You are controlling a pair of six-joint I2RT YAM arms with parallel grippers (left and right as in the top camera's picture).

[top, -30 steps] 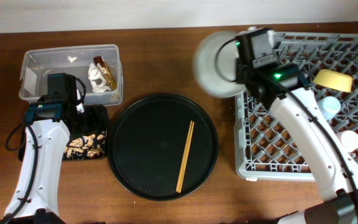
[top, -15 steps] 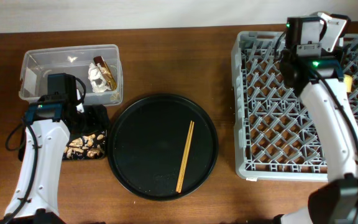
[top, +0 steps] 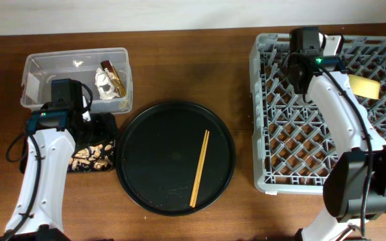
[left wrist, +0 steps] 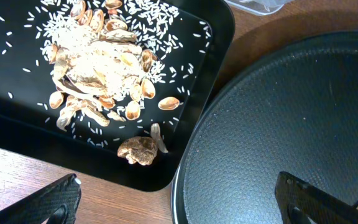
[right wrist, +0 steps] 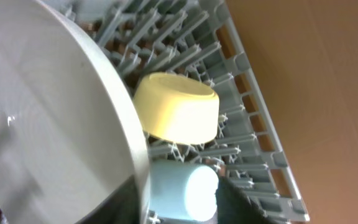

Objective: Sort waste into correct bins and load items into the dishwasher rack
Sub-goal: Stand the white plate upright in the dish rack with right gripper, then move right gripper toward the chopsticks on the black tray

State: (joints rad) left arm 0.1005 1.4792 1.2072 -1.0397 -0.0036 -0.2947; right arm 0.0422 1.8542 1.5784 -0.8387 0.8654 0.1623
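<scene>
The pale grey-green plate-bowl (right wrist: 42, 112) fills the left of the right wrist view, standing on edge over the grey dishwasher rack (top: 293, 134). My right gripper (right wrist: 179, 202) is at the rack's back edge. One finger lies against the plate's face. The other stands apart from its rim, with the light blue cup (right wrist: 182, 190) showing in the gap. The yellow bowl (top: 362, 86) lies in the rack. The chopsticks (top: 200, 167) lie on the round black tray (top: 153, 134). My left gripper (left wrist: 179, 202) is open and empty over the corner of the shallow black tray (left wrist: 17, 124) that holds the food scraps (left wrist: 98, 62).
The clear tub (top: 45, 73) at the back left holds the white tissue (top: 103, 84) and the brown-gold wrapper (top: 112, 73). The round black tray's rim (left wrist: 185, 162) lies close beside the shallow black tray. The pink cup is hidden.
My right arm has carried the plate-bowl from left of the rack to over the rack's back edge and turned it on edge. The left arm has not moved.
</scene>
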